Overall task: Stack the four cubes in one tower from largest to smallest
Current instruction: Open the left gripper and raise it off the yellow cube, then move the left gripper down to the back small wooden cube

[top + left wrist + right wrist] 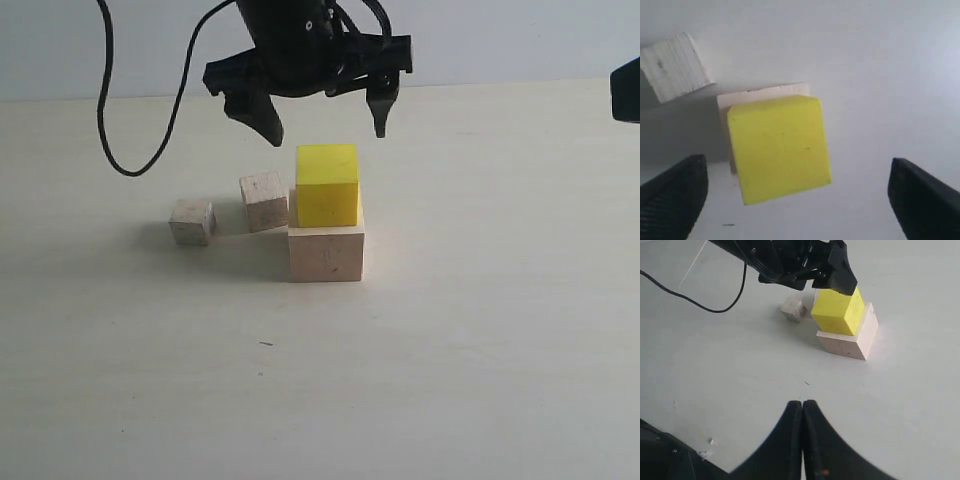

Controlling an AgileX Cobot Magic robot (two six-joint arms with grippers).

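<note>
Presently the left pincer [326, 132] is held just above the yellow cube [327, 185], jaws spread wide and nothing gripped. That cube is set on the large wood cube [326, 253], slightly skewed. The next piece judged to be wanted, the bigger small cube [264, 200], lies on the counter [480, 350] below and to the left of the pincer in the exterior view, just beside the base and turned askew to it. The smallest cube [191, 221] is found further left. The right pincer [802, 440] is pressed shut, well apart; the left arm is nearer. No container is seen.
</note>
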